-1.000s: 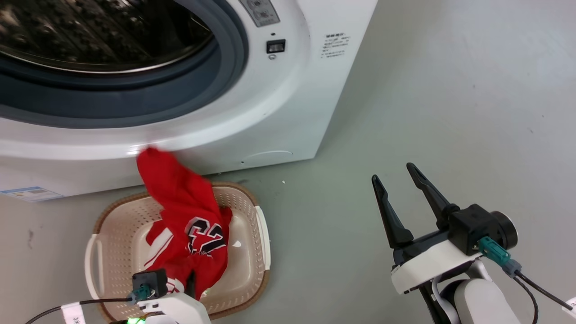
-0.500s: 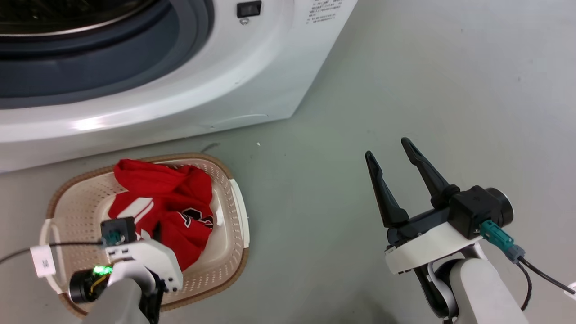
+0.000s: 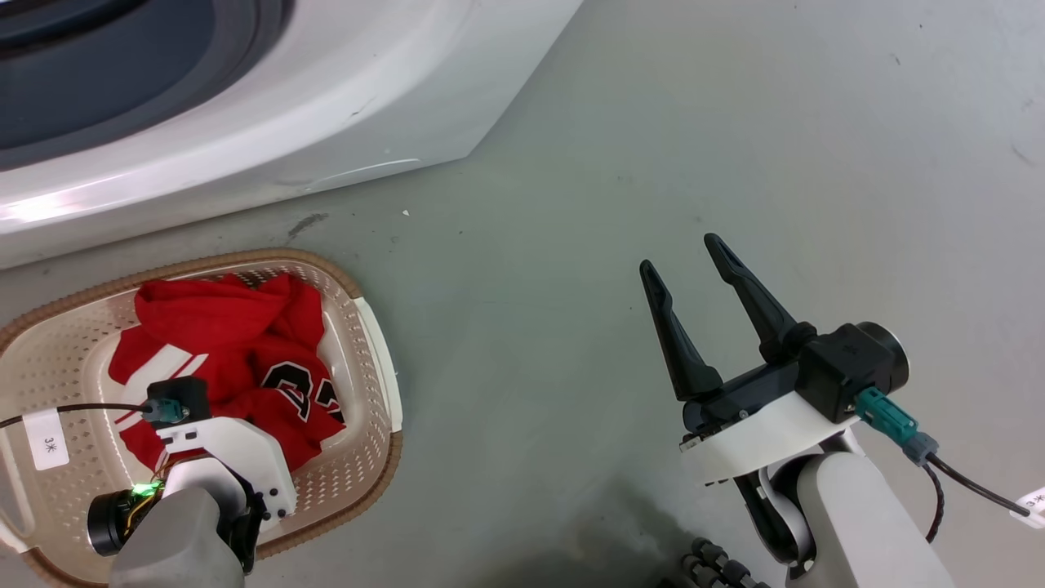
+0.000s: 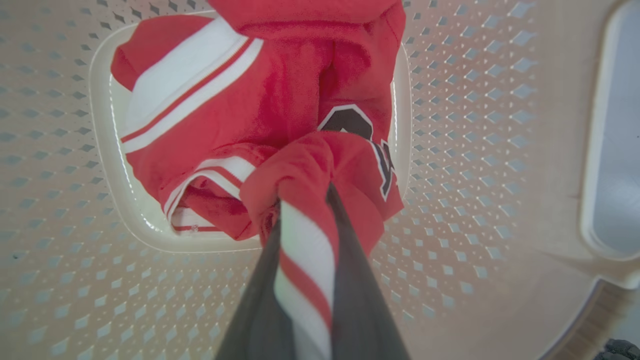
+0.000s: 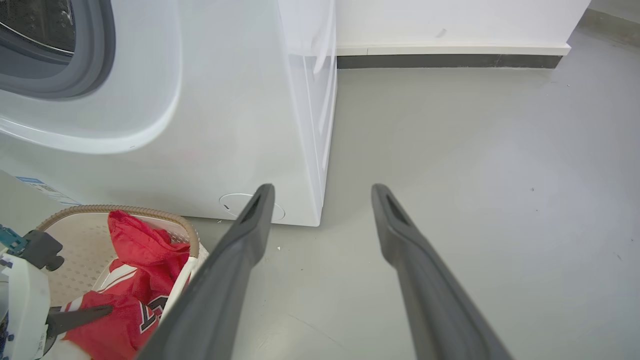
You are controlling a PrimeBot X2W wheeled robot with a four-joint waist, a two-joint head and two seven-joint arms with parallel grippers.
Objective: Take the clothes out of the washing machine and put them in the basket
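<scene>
Your left gripper point(image 4: 303, 197) is pinching a fold of the clothes point(image 4: 280, 100). In the left wrist view a red-and-white striped strip runs up between its two dark fingers point(image 4: 350, 280), which press in on it from both sides, and red cloth bunches over their tips. The gripper points down into the basket point(image 4: 475, 150). The rest of the clothes lie heaped on the basket's bottom, red with white stripes, and one piece shows part of a black-and-white number point(image 3: 298, 392). In the head view the heap sits toward the far half of the basket, with one red fold up against the brown rim on the side nearest the washing machine point(image 3: 326, 90).

Your right gripper point(image 3: 679, 252) is spread wide and holds nothing. It hangs over the bare floor point(image 3: 735, 122), well apart from the basket, with its fingers pointing forward toward the machine's front corner.

The basket stands on the floor just in front of the washing machine, near it but not touching. The grey door seal point(image 5: 102, 45) rings the machine's opening at the upper left of the right wrist view.
</scene>
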